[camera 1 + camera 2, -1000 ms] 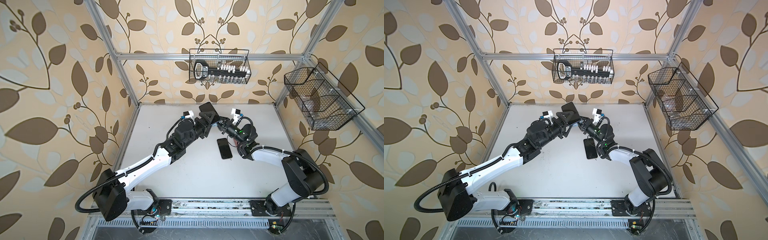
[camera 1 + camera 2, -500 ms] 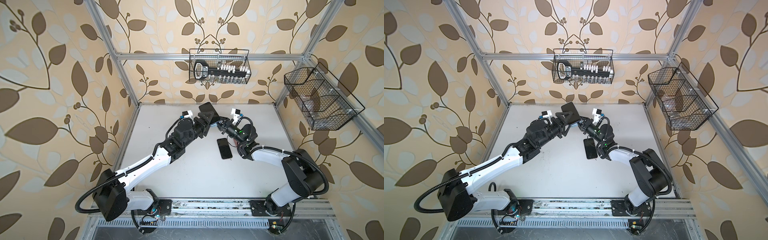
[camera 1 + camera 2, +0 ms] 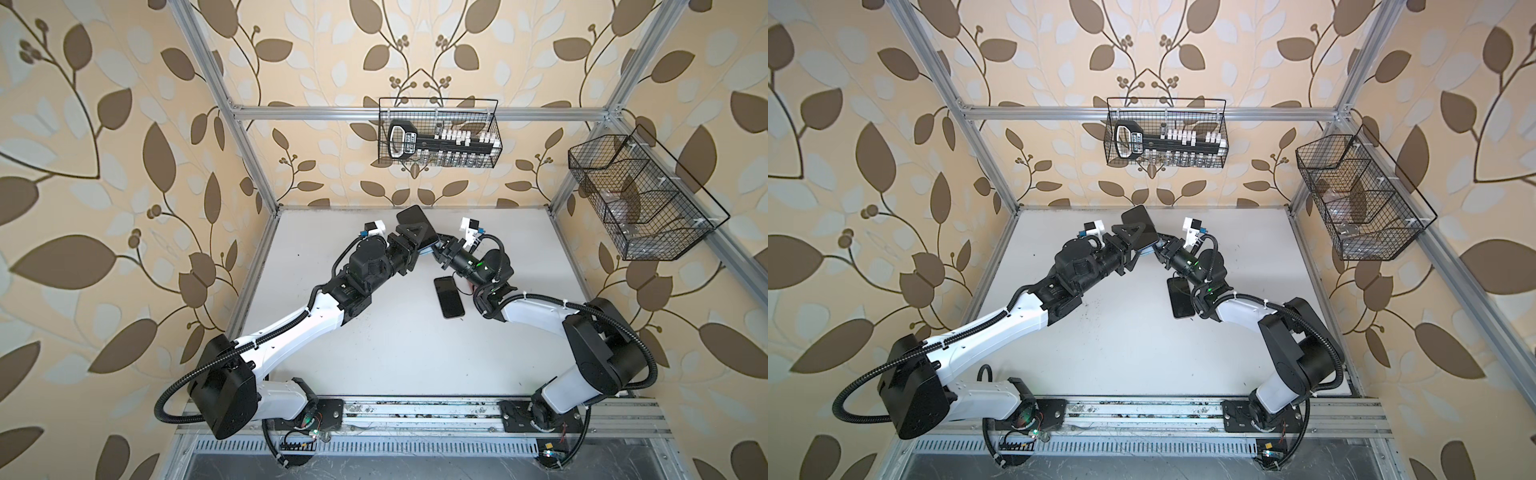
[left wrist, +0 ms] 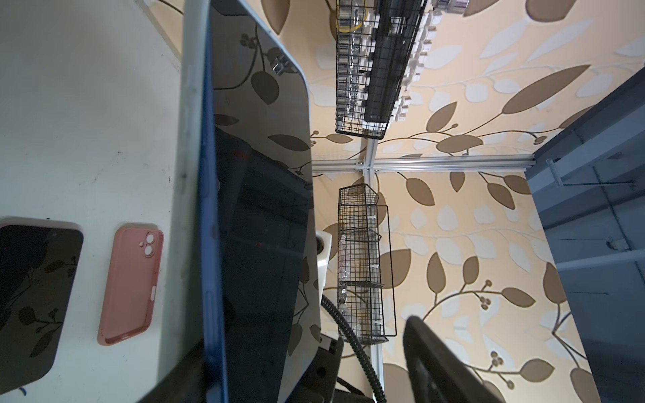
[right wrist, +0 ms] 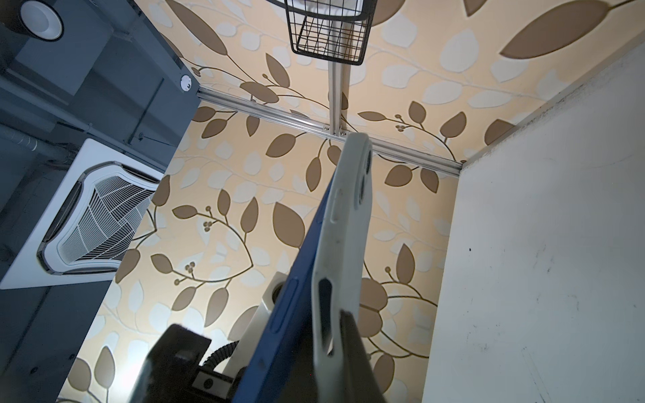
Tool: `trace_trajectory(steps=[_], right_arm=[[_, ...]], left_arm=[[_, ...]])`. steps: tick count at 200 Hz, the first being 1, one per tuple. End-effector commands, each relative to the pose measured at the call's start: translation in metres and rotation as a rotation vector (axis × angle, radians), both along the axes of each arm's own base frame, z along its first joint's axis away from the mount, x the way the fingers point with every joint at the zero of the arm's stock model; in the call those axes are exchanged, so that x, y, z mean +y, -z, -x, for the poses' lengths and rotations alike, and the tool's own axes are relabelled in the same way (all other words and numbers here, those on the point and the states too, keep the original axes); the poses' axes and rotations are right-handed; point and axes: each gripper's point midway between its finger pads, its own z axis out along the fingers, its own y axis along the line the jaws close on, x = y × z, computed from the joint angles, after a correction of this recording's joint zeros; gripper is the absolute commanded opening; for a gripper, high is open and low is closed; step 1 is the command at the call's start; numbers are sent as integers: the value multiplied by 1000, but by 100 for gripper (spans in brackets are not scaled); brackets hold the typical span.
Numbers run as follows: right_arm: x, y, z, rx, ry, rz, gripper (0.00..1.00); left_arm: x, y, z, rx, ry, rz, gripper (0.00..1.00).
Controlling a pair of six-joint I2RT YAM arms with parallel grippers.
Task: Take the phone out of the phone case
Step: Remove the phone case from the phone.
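- Both top views: phone [image 3: 409, 216] is up in mid-air over the table's [image 3: 374, 357] far end, between left gripper [image 3: 415, 239] and right gripper [image 3: 439, 249]; I'd pull apart slow, wrists level
- Left wrist: jaws spread either side of the phone, one finger [image 4: 439, 363] clear of the glossy glass; I'd close on the rigid blue frame, not the screen
- Right wrist: jaws pressed together on the phone case [image 5: 343, 226] lip; matte, soft-looking pale shell w/ round lens holes; I'd peel fr. the pinched edge
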Motion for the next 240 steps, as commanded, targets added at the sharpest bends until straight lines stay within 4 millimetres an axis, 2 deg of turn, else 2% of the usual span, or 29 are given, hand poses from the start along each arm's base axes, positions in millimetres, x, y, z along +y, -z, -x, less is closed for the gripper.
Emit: trace_trajectory(steps=[1,60,98,169,189,210,240], right_arm=[[0,-38,16,-107,-30,-82,0],[0,-37,17,-105,-31,-80,0],[0,-38,17,-107,-30,-82,0],[1,-38,18,-106,-33,-83,0],[1,-38,17,-107,-33,-83,0],[1,-38,17,-106,-33,-82,0],[1,-36,15,-102,-31,-80,0]], left_arm=[[2,-34,-5,-75,-8,51,70],[4,-32,-5,-74,-14,43,46],[4,-31,-5,-72,-16,41,35],[4,-30,-8,-70,-15,39,22],[3,-33,-8,-84,-11,54,14],[1,-36,-9,-94,6,73,0],[-3,-36,-9,-90,22,74,0]])
